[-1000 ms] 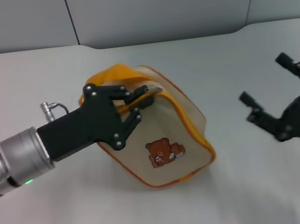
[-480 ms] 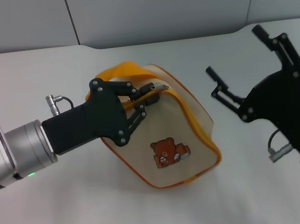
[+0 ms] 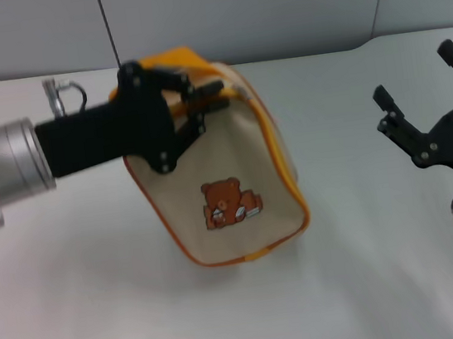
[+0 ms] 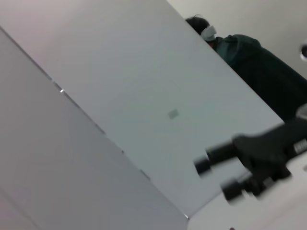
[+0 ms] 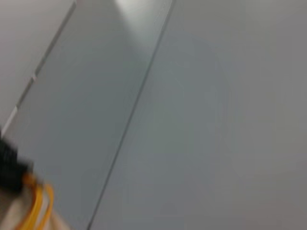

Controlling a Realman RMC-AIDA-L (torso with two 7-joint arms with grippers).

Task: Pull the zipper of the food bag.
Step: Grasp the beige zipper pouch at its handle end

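The food bag (image 3: 220,183) hangs tilted over the white table (image 3: 88,321), its bear print (image 3: 224,205) facing up toward the head camera and its lower corner hanging clear of the surface. Orange piping outlines its edges, and the orange strap handle (image 3: 170,60) arches over its top at the far side.

The left gripper (image 3: 206,105) reaches in from the left and is clamped narrow on the bag's upper edge, its black fingers (image 3: 200,92) pinched together where the zipper (image 3: 278,150) begins. The zipper runs as an orange track from that pinch down the bag's right side toward its lower corner. A small pale metal piece sits right at the fingertips; it is probably the pull tab, though the fingers cover most of it.

The right gripper (image 3: 427,105) hovers well apart from the bag, over the right side of the table, with its claw spread wide and nothing between the fingers.

The left wrist view shows mainly the grey wall panels (image 4: 120,96), with the right gripper blurred at one edge and a person in dark clothing (image 4: 254,67) behind it. The right wrist view shows wall panels too, plus a sliver of the bag's orange strap in one corner.
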